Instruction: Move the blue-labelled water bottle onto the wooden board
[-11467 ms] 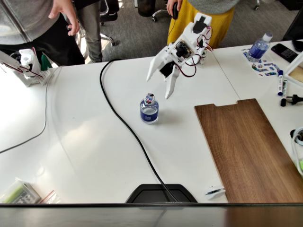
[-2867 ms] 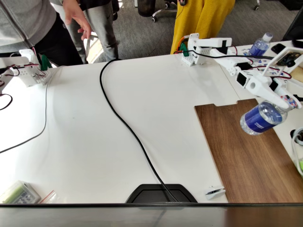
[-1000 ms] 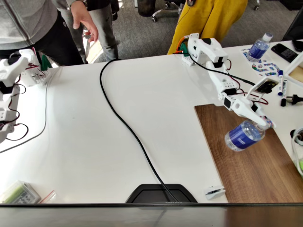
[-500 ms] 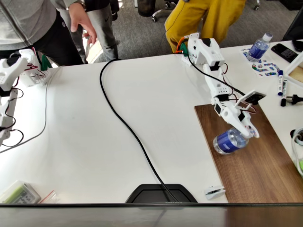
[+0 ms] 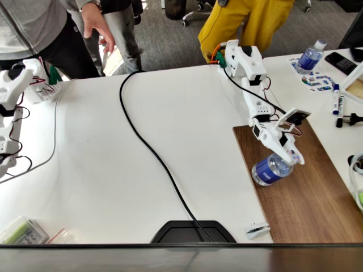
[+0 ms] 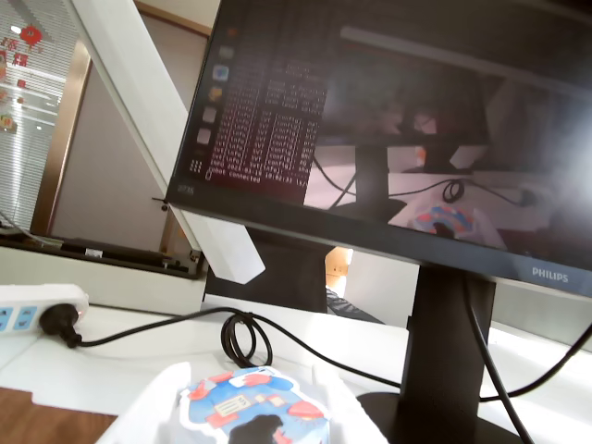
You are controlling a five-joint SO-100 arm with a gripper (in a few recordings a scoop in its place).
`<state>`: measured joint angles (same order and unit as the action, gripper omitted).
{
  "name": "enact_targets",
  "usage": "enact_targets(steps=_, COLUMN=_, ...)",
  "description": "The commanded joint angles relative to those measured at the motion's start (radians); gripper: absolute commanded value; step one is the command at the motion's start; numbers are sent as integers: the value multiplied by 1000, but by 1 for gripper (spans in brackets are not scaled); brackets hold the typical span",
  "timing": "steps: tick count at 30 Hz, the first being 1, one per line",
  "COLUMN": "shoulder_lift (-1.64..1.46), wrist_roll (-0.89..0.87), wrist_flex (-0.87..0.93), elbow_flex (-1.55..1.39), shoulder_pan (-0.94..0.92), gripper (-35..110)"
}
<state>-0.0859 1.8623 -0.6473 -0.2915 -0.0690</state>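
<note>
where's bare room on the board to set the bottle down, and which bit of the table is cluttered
In the fixed view the wooden board is bare along its whole near stretch, below the blue-labelled water bottle held by the gripper. The white table between the black cable and the board is also free. It is crowded at the far right corner, around the second bottle and markers.

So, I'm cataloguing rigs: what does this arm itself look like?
The arm is built of white plastic segments, with thin red and black wires running along it and a green clamp at its base. Its gripper has two slim white tapering fingers.
</note>
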Motion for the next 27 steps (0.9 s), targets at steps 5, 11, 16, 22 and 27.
enact_targets(steps=5, shoulder_lift=-44, wrist_roll=-20, wrist_flex=-37, elbow_flex=75, shoulder_pan=46, gripper=0)
enact_targets(steps=11, shoulder_lift=-43, wrist_roll=-34, wrist_flex=-41, elbow_flex=78, shoulder_pan=75, gripper=0)
enact_targets(steps=16, shoulder_lift=-31, wrist_roll=-32, wrist_flex=-41, elbow_flex=78, shoulder_pan=80, gripper=0)
enact_targets(steps=22, shoulder_lift=-12, wrist_roll=-26, wrist_flex=-38, elbow_flex=78, shoulder_pan=83, gripper=0)
enact_targets(steps=27, shoulder_lift=6, wrist_roll=-17, wrist_flex=-40, elbow_flex=78, shoulder_pan=78, gripper=0)
